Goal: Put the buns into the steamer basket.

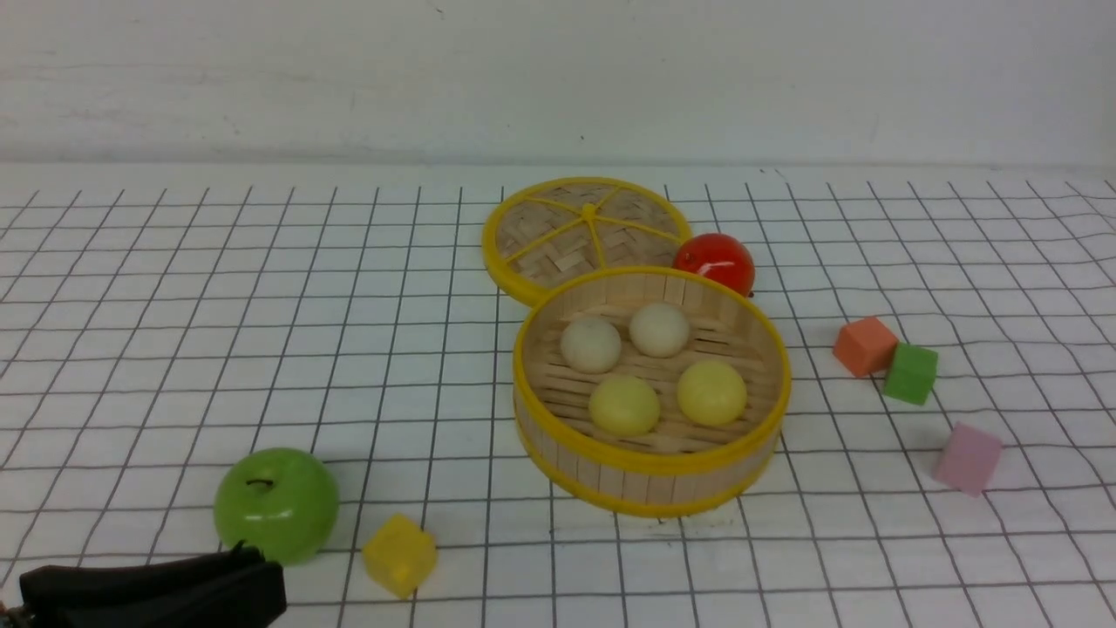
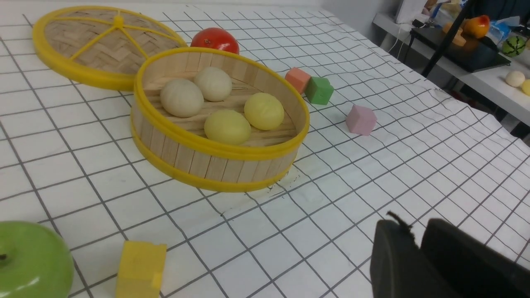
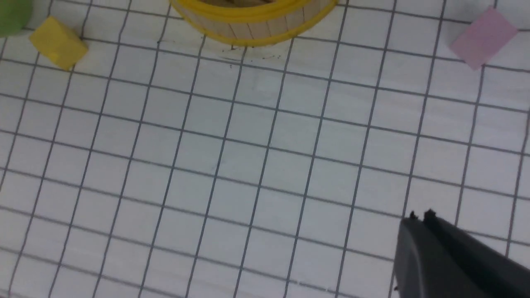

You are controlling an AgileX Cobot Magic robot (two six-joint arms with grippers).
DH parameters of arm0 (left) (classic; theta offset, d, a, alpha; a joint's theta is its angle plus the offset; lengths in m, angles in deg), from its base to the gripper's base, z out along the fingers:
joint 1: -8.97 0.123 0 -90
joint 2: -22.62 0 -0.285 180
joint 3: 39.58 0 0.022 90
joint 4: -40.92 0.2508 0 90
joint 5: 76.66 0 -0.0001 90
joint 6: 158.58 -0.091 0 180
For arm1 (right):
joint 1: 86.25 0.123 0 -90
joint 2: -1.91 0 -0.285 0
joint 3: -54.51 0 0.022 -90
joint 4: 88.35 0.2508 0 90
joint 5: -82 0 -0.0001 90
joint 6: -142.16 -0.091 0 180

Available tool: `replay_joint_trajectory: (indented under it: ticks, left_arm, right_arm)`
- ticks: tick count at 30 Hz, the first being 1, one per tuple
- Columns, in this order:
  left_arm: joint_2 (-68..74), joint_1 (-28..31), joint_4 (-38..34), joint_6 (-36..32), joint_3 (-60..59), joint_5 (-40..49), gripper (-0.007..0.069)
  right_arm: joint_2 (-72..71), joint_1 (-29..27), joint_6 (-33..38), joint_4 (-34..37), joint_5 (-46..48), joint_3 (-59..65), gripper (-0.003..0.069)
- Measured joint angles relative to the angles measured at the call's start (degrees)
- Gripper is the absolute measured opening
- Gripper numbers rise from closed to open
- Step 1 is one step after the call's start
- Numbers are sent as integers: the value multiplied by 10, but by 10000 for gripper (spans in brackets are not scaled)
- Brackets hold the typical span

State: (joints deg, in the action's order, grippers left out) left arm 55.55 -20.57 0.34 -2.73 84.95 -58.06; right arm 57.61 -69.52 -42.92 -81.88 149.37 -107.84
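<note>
The steamer basket [image 1: 649, 460] stands at mid-table, also seen in the left wrist view [image 2: 198, 163] and at the frame edge of the right wrist view [image 3: 248, 29]. All the buns lie on its slatted floor: two cream-white buns [image 1: 591, 344] [image 1: 659, 329] at the back and two pale yellow buns [image 1: 624, 406] [image 1: 712, 392] in front. My left gripper [image 1: 277, 576] [image 2: 414, 231] hovers well above the table at the near left, its fingers a narrow gap apart and holding nothing. My right gripper [image 3: 420, 215] is shut and empty over bare cloth in front of the basket.
A woven lid [image 1: 584, 231] leans behind the basket, with a red fruit [image 1: 717, 260] beside it. At the near left sit a green apple [image 1: 276, 504] and a yellow cube [image 1: 399, 554]. Orange [image 1: 864, 345], green [image 1: 911, 373] and pink [image 1: 968, 458] cubes lie to the right.
</note>
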Motion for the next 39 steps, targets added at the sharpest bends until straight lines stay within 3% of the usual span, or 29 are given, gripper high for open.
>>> replay_joint_trajectory:
  ticks: [4,7,9,15,39]
  left_arm:
    - [0,0,0,0,0,0,101]
    - [0,0,0,0,0,0,106]
    - [0,0,0,0,0,0,108]
    - [0,0,1,0,0,0,111]
    - [0,0,1,0,0,2,132]
  right_arm:
    - [-137,-43,16,-8,-205,167,-12]
    - [-303,-89,30,-16,-390,380,-10]
    - [-368,-106,31,-26,-454,487,-10]
    - [-476,-116,32,-33,-470,609,-10]
    - [-485,-116,32,-45,-455,607,1]
